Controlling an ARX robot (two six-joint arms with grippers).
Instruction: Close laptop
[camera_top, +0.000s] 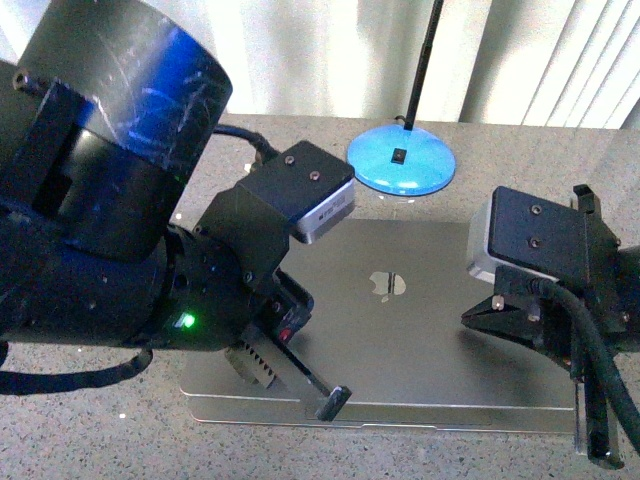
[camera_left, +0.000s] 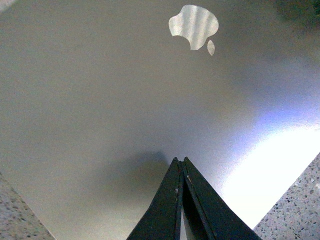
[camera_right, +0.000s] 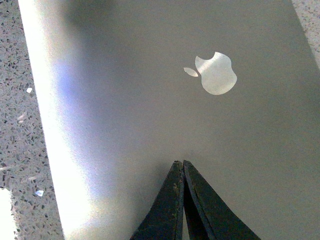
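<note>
The laptop (camera_top: 420, 350) lies flat on the counter with its grey-silver lid down and the apple logo (camera_top: 388, 284) facing up. My left gripper (camera_top: 335, 402) is shut, its tips over the lid's front left part near the front edge. My right gripper (camera_top: 468, 317) is shut too, hovering over the lid's right side. The left wrist view shows shut fingers (camera_left: 180, 161) close above the bare lid (camera_left: 100, 100), with the logo (camera_left: 192, 26) beyond. The right wrist view shows the same: closed gripper (camera_right: 179, 163) over the lid (camera_right: 150, 115). Nothing is held. Keys and screen are hidden.
A blue round lamp base (camera_top: 400, 162) with a thin black pole (camera_top: 425, 55) stands just behind the laptop. The speckled stone counter (camera_top: 90, 420) surrounds it. Pale curtains and blinds (camera_top: 560, 60) hang at the back edge.
</note>
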